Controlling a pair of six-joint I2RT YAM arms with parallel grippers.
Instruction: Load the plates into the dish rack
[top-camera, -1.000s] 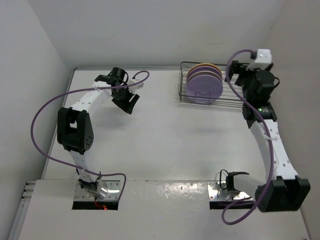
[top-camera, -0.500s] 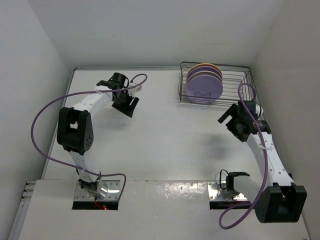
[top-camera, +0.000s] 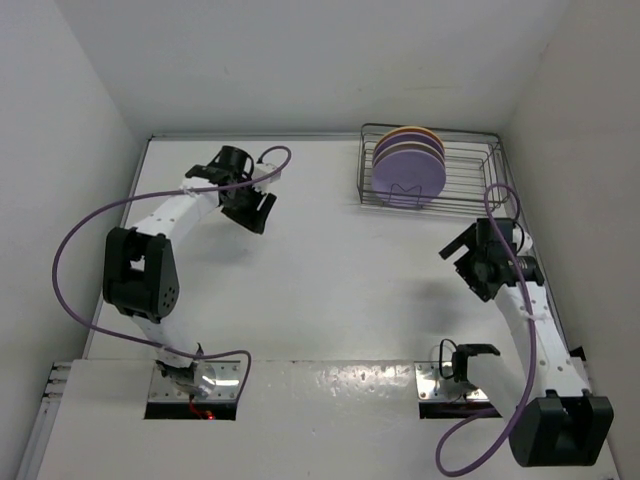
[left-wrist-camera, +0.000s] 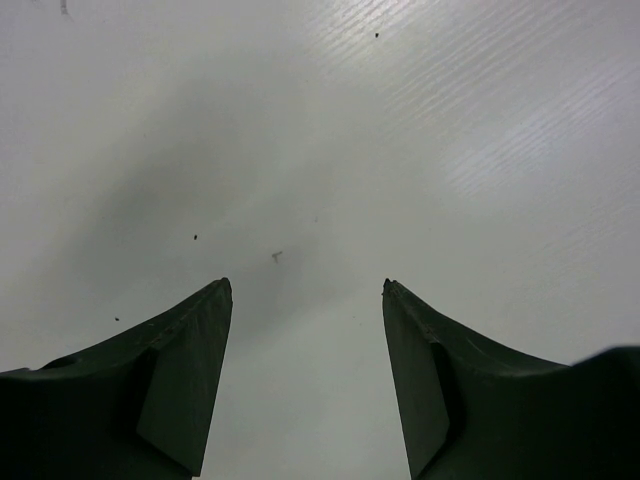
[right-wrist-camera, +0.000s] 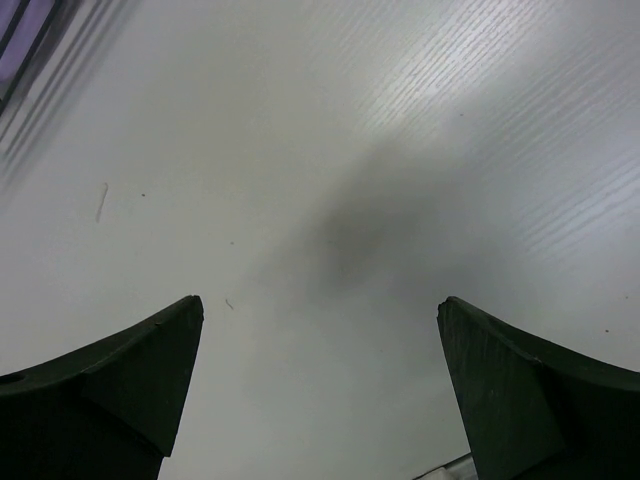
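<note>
The silver wire dish rack (top-camera: 470, 185) stands at the back right of the table. Several plates stand upright in its left part: a lavender plate (top-camera: 408, 178) in front, another lavender one and a yellow-orange one (top-camera: 405, 133) behind; a cream plate can be made out just behind the front one. My left gripper (top-camera: 256, 212) is open and empty over the back left of the table; its fingers (left-wrist-camera: 190, 370) frame bare tabletop. My right gripper (top-camera: 460, 252) is open and empty in front of the rack's right end. A purple plate edge (right-wrist-camera: 22, 30) shows at the top left of the right wrist view.
White walls close in the table at the back and on both sides. Purple cables loop from both arms. Two metal mounting plates (top-camera: 450, 385) sit at the near edge by the arm bases.
My right arm has swung down and back from beside the rack to a spot in front of its right end. My left gripper has shifted slightly.
</note>
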